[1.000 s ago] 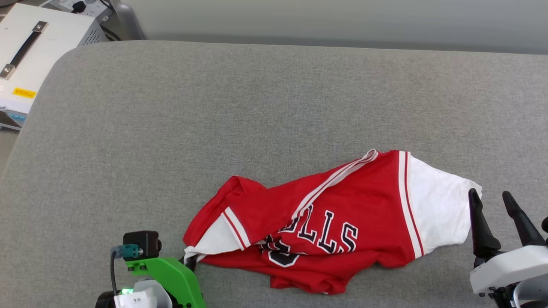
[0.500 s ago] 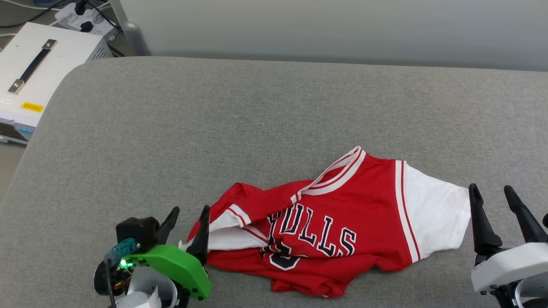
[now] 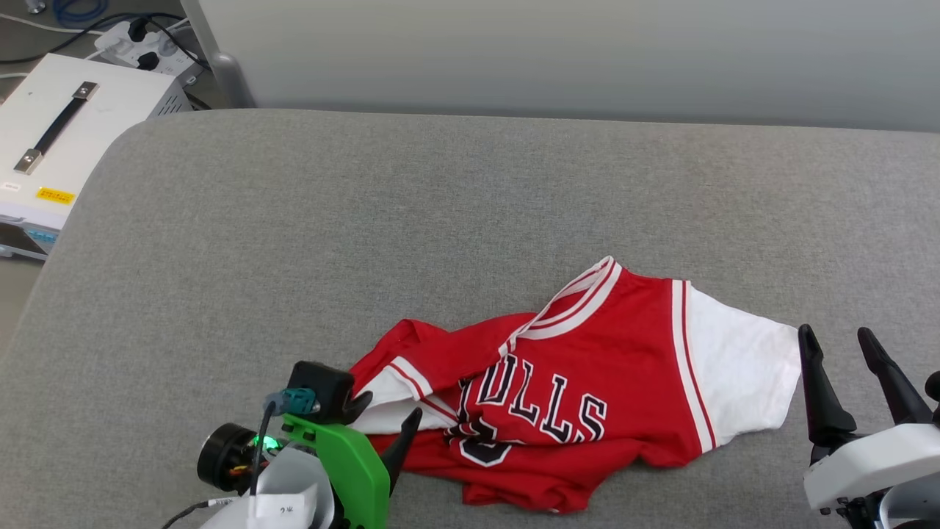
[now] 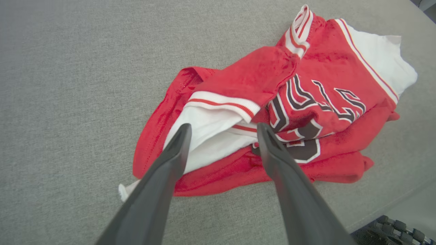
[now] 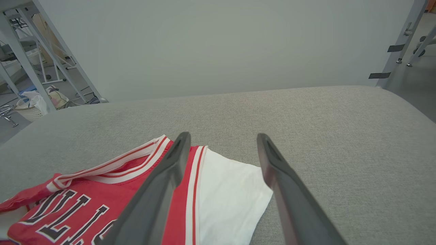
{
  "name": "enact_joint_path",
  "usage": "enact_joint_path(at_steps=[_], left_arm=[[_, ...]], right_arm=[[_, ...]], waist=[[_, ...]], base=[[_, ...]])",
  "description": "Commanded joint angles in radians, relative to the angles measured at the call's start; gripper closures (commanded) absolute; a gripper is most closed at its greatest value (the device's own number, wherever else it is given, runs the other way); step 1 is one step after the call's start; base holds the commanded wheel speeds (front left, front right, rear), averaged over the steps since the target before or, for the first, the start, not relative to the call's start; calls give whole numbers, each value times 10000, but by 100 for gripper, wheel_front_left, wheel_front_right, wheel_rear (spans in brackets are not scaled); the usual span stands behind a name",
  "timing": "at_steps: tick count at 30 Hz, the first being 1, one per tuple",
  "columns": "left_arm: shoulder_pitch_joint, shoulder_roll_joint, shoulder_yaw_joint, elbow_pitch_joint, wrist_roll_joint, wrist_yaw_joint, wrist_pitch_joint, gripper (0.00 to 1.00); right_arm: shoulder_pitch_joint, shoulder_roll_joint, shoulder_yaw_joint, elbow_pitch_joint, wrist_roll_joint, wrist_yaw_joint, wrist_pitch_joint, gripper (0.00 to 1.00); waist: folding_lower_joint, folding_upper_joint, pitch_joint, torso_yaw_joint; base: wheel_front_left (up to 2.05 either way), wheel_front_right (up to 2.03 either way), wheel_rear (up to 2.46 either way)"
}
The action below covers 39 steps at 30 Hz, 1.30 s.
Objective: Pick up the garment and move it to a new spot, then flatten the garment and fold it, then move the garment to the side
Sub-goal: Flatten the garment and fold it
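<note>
The garment [image 3: 580, 382], a red jersey with white sleeves and black "BULLS" lettering, lies crumpled on the grey padded table [image 3: 440, 206], near its front edge. Its left part is bunched, with a white sleeve [image 4: 211, 122] folded under red cloth. My left gripper [image 3: 389, 410] stands open just above that sleeve, one finger on each side of the sleeve fold [image 4: 223, 127]. My right gripper [image 3: 835, 334] is open beside the flat right sleeve [image 5: 228, 190], with its fingers apart from the cloth and nothing between them.
A white equipment case [image 3: 51, 139] with a black handle and a power strip [image 3: 147, 40] sit off the table's left back corner. A pale wall runs behind the table. The table's front edge [image 4: 391, 204] lies on the near side of the garment.
My left gripper has swung right and turned, from beside the garment's left corner to over its bunched sleeve. The collar fold has relaxed and settled. The head camera has tilted slightly.
</note>
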<state>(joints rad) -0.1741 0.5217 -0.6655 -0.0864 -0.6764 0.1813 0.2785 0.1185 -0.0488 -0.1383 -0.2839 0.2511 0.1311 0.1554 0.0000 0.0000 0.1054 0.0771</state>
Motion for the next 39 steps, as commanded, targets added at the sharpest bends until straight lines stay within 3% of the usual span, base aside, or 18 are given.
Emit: enact_joint_path(at_steps=[1, 7, 10, 11, 12, 13, 24, 28, 39], left_arm=[[-272, 215, -119, -75, 107, -109, 333, 0], [-1093, 859, -656, 153, 740, -399, 1647, 0], [-1203, 940, -811, 495, 510, -564, 2321, 0], [-1234, 978, -819, 593, 410, -598, 2517, 52], [-1267, 1005, -796, 636, 357, -603, 2599, 62], [-1328, 999, -712, 648, 299, -582, 2580, 100], [-1943, 1333, 421, 392, 94, -275, 1758, 100], [-2755, 1203, 898, 639, 104, -289, 1314, 100], [-4852, 76, 1472, 4089, -464, -949, 519, 100]], right_arm=[[70, -14, 11, 28, 98, -4, 5, 0], [-96, -14, 140, 89, 158, -4, -23, 0], [-185, -14, 170, 130, 191, -4, -51, 0], [-201, -14, 169, 146, 209, -4, -56, 0], [-211, -14, 169, 156, 219, -4, -60, 0], [-212, -14, 129, 168, 238, -4, -84, 0], [-106, -14, -229, 320, 426, -4, -218, 0], [-260, -14, -163, 311, 378, -4, -172, 0], [-838, -14, 155, 385, 224, -4, -47, 0]], waist=[[0, 0, 23, -14], [0, 0, 276, -202], [0, 0, 400, -338], [0, 0, 441, -390], [0, 0, 472, -430], [0, 0, 503, -449], [0, 0, 683, -520], [0, 0, 844, -478], [0, 0, 1716, -869]], base=[[0, 0, 0], [0, 0, 0], [0, 0, 0], [0, 0, 0], [0, 0, 0], [0, 0, 0], [0, 0, 0], [0, 0, 0], [0, 0, 0]])
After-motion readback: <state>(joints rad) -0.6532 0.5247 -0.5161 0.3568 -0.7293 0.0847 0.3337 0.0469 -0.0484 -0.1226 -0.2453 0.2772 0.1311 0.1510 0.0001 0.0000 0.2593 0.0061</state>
